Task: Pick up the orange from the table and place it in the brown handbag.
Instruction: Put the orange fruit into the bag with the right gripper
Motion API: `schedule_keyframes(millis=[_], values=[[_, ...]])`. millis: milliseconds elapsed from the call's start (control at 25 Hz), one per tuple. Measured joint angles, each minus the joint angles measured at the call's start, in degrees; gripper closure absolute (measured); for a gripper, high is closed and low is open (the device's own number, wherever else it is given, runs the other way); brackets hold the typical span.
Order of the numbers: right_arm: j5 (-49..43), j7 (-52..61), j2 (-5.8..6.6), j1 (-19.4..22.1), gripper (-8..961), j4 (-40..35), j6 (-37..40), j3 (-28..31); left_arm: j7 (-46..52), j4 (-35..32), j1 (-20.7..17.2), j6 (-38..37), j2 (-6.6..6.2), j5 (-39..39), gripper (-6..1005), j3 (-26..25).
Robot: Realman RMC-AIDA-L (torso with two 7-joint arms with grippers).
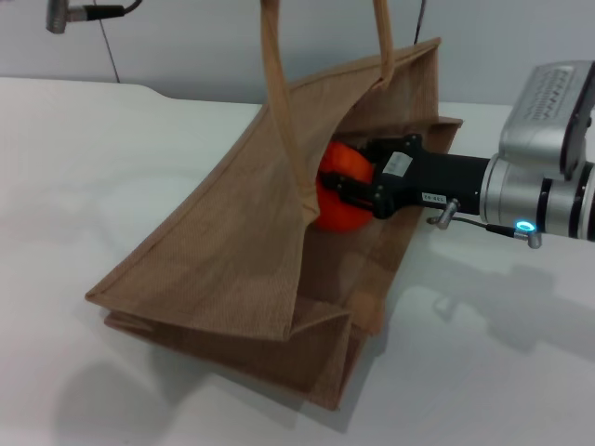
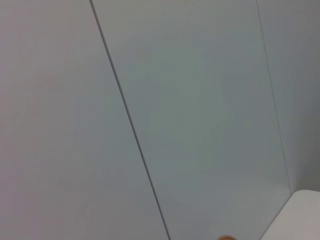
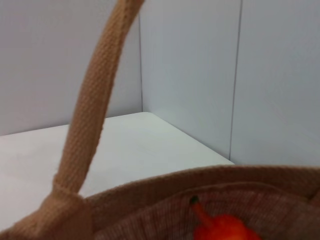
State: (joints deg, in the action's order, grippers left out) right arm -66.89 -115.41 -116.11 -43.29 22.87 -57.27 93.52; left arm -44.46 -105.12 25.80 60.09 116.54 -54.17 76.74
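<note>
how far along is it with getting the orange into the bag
Pickup looks done: the orange is off the table, held by the right gripper inside the bag's open mouth. Left: release it and pull the arm out. The left gripper is out of view.

In the head view, the near wall of the brown handbag (image 1: 232, 251) hides part of the orange (image 1: 337, 190), and the right tool (image 1: 358, 190) covers part of it too. The handbag's two handles run off the top edge. The left tool is outside every view. In the right wrist view the orange (image 3: 225, 229) is cut off by the lower edge.
</note>
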Motion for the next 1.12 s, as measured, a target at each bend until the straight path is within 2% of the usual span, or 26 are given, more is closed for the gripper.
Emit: schedule_keyframes(millis=[320,520,760,960,1120], values=[[0.26,2.10,0.17,-0.18,466,-0.15,0.26,-0.67,-0.10,0.38,-0.12,-0.66,0.00,0.12,872,0.09],[0.34,2.11,0.14,-0.42,229,-0.28,0.35,-1.30,-0.10,0.53,-0.31,-0.89,0.00,0.12,877,0.15],[0.47,2.34,0.12,-0.48,82,-0.79,0.46,-1.33,-0.10,0.53,-0.77,-1.24,0.00,0.18,875,0.14],[-0.64,4.43,0.87,0.33,83,-0.79,1.58,-1.20,0.25,0.53,-2.12,-1.61,0.11,2.54,873,-0.28],[-3.47,8.11,2.70,2.84,83,1.07,3.63,-0.62,0.64,0.53,-3.25,-2.37,0.11,3.79,871,-0.68]])
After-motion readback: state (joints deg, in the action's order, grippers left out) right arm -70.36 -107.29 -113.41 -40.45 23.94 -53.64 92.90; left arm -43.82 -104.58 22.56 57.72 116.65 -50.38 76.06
